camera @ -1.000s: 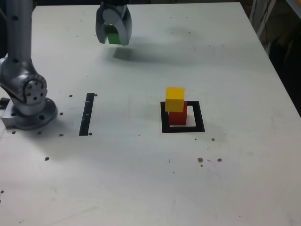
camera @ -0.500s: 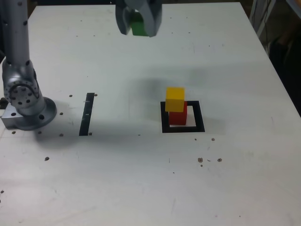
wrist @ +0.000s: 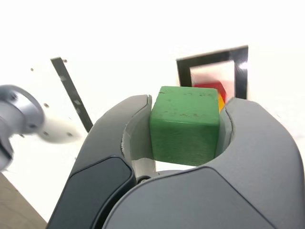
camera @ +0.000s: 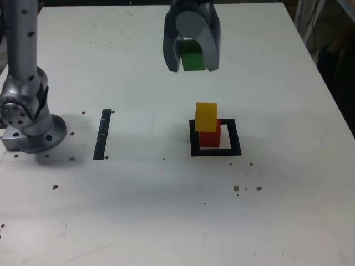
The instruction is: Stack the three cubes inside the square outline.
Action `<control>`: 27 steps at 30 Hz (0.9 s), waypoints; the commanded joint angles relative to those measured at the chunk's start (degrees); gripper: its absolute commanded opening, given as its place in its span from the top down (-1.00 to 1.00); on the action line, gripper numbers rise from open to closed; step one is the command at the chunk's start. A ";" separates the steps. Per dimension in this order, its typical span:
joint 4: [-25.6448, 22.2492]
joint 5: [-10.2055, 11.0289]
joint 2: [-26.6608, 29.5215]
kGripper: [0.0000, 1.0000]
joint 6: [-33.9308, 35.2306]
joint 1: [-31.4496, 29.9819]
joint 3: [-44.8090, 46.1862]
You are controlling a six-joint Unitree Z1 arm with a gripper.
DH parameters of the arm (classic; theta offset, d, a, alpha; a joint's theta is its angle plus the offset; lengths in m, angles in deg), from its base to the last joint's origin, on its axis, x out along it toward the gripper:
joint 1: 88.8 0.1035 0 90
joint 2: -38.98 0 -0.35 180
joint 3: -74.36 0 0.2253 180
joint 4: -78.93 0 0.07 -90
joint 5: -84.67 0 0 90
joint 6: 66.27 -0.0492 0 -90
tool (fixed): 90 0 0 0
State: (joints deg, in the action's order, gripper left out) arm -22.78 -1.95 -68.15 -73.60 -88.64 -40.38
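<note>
Swung across the white tabletop (camera: 277, 210) from the far corner toward the stack, the grey two-jaw gripper (camera: 192, 60) now hangs aloft, pinching the small solid green cube (camera: 193, 56) by two opposite flat faces. Below and just ahead of it, the yellow cube (camera: 206, 116) sits slightly askew on the red cube (camera: 209, 137) inside the thick black square outline (camera: 215, 151). Light, rigid and smooth-sided, the green cube looks easy to hold but apt to topple the stack unless lowered squarely.

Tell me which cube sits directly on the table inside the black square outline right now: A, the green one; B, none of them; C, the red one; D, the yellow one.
C: the red cube rests inside the square outline with the yellow cube on top of it, while the green cube is held in the pincer above the table.
</note>
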 commanded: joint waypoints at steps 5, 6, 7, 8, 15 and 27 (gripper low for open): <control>-0.20 -0.92 -2.10 0.61 5.80 -3.07 -1.05; -0.16 -1.08 -2.52 0.60 6.41 -3.42 -1.13; -0.13 -1.21 -2.91 0.59 6.93 -3.69 -1.19; -0.08 -1.34 -3.25 0.57 7.38 -3.92 -1.22; 0.37 -0.86 -4.19 0.56 10.33 -5.43 -1.71; 4.57 -2.22 -6.05 0.56 14.24 -8.02 0.76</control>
State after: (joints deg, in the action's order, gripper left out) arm -18.77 -3.97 -74.05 -59.61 -96.44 -40.07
